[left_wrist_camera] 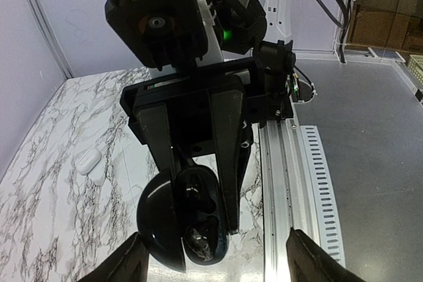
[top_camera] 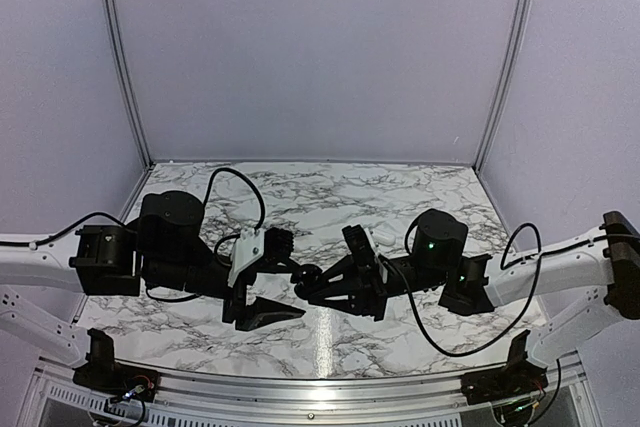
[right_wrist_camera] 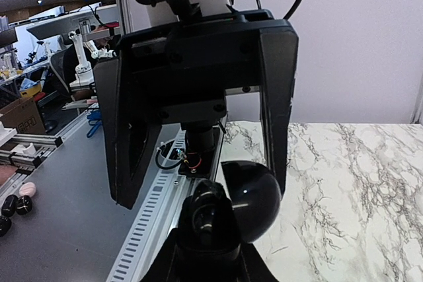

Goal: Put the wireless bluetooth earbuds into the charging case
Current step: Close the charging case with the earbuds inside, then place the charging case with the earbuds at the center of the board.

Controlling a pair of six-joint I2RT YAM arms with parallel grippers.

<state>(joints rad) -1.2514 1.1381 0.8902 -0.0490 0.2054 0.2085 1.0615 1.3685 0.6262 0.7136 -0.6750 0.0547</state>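
Observation:
My right gripper (top_camera: 322,287) is shut on an open black charging case (left_wrist_camera: 195,219), held above the table's near edge, its lid (right_wrist_camera: 254,199) swung out to one side. In the right wrist view my right gripper (right_wrist_camera: 210,255) clamps the case body (right_wrist_camera: 210,219) from below. A dark, glossy earbud (left_wrist_camera: 200,239) seems to sit in the lower well; the upper well looks dark and I cannot tell what is in it. My left gripper (left_wrist_camera: 221,263) is open and empty, its jaws spread on either side of the case, facing it. No loose earbuds show clearly.
A white case (left_wrist_camera: 88,160) lies on the marble table (top_camera: 400,197). The metal rail (left_wrist_camera: 281,183) runs along the table's near edge. Small black and pink objects (right_wrist_camera: 18,201) lie on the grey bench beyond it.

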